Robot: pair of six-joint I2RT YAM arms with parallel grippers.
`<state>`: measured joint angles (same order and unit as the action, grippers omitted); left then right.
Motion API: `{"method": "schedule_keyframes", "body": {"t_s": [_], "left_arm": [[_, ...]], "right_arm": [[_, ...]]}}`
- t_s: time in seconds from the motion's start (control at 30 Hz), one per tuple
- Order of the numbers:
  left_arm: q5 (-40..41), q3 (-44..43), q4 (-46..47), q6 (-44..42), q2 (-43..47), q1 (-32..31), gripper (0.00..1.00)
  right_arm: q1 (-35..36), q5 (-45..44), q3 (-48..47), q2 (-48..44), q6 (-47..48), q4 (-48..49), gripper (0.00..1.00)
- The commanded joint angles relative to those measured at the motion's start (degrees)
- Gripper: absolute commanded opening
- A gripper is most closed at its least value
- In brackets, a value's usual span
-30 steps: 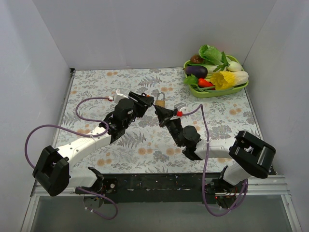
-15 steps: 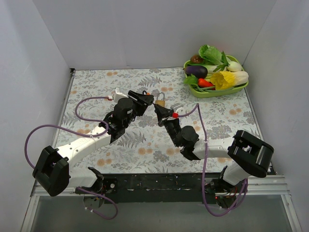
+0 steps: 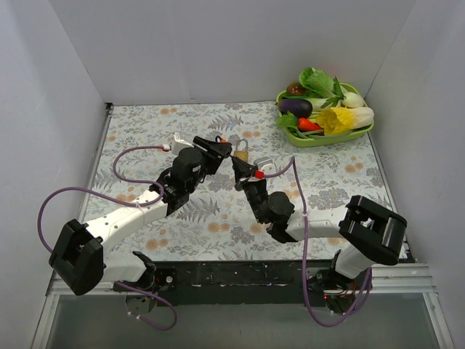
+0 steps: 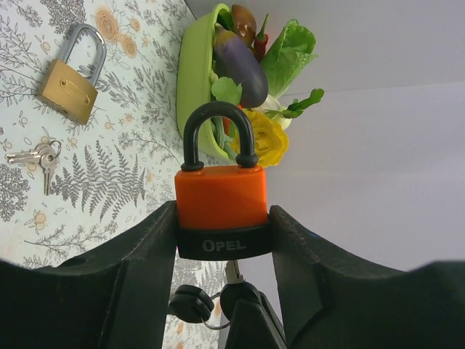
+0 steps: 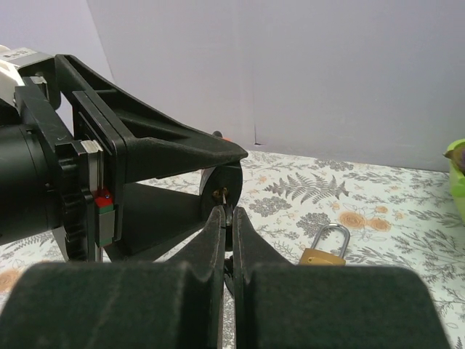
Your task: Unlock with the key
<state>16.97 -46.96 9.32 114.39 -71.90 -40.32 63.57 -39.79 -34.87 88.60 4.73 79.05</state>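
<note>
Only the left wrist view shows the orange padlock [image 4: 221, 207] with its shackle closed, the left jaws clamped on its body. The right wrist view shows the right jaws pinching the key [image 5: 225, 195] at the keyhole.

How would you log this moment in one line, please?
left pincer: shut on orange padlock | right pincer: shut on key at keyhole | shackle: closed

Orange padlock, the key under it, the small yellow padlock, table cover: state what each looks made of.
Orange padlock, in the left claw: glossy orange shell, black base band, probably plastic over metal; black-coated shackle.
Key, pinched by the right claw: bare silvery metal blade.
Small padlock: brushed yellow body, likely brass; shiny steel-looking shackle.
Table cover: matte printed fern pattern, cloth or vinyl, unclear which.
</note>
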Motion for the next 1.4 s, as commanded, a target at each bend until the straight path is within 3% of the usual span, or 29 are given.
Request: {"method": "schedule_keyframes", "body": {"t_s": [0.0,0.4,0.63,0.9,1.37], "left_arm": [[-7.40,-1.65,1.32,74.40,4.57,-4.25,0.00],[-8.97,-2.00,1.84,73.70,3.87,-4.86,0.00],[-8.62,-1.29,1.93,74.22,3.96,-5.04,0.00],[-8.80,-3.23,3.86,73.79,1.59,-6.35,0.00],[-7.84,-2.61,5.19,73.44,1.85,-7.67,0.00]], "right_arm": [[1.29,-5.55,-2.39,-0.61,3.61,1.11,0.01],[1.82,-4.93,-2.83,-2.20,-0.95,3.13,0.01],[1.82,-4.69,-3.54,-4.57,1.07,4.10,0.01],[1.91,-1.70,-5.47,2.80,-6.03,2.52,0.01],[-1.34,-2.30,-7.23,2.81,-6.14,2.43,0.01]]}}
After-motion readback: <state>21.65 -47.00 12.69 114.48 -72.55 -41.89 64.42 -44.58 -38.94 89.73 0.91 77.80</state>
